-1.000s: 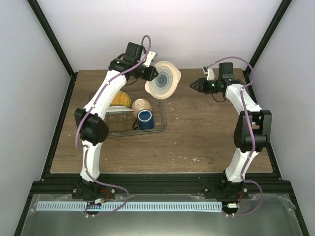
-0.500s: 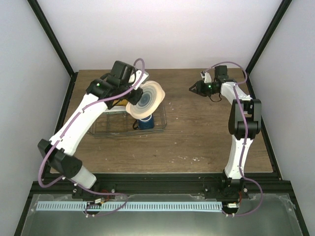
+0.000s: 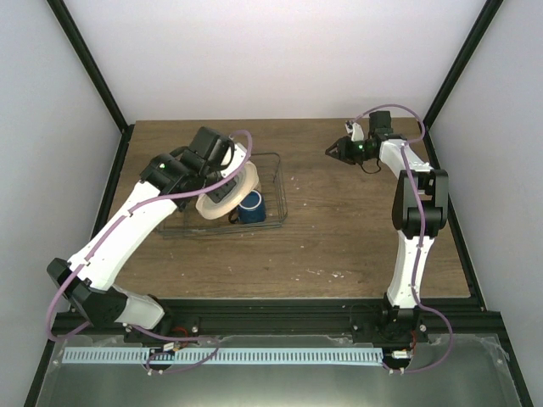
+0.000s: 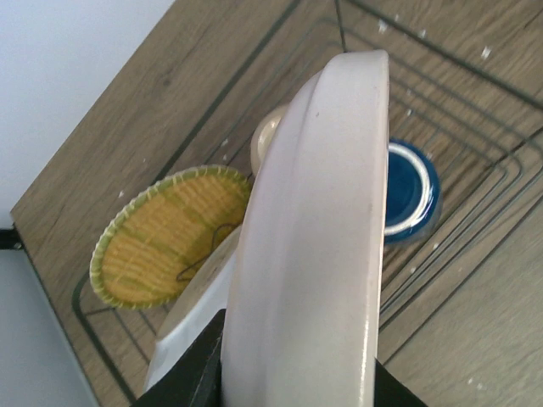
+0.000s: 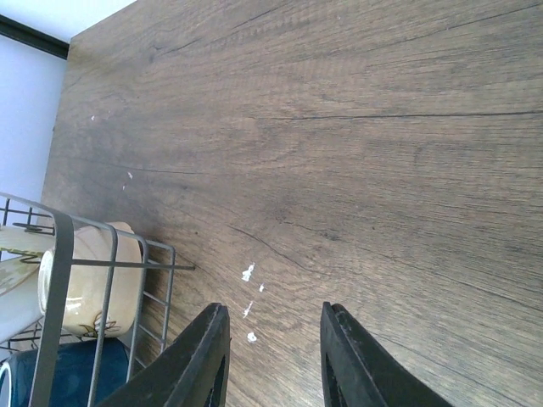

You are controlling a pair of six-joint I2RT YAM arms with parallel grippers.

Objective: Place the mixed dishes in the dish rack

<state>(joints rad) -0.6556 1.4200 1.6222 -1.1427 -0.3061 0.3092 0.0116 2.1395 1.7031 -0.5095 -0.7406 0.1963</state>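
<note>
Whitish plate [image 4: 314,237] stands edge-on between left fingers [image 4: 193,380].

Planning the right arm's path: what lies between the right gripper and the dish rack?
Only bare table with white specks between right gripper and dish rack, in top and right wrist views.

Brown wood-grain table [image 3: 339,229] flecked with white specks [image 5: 248,273]
</note>
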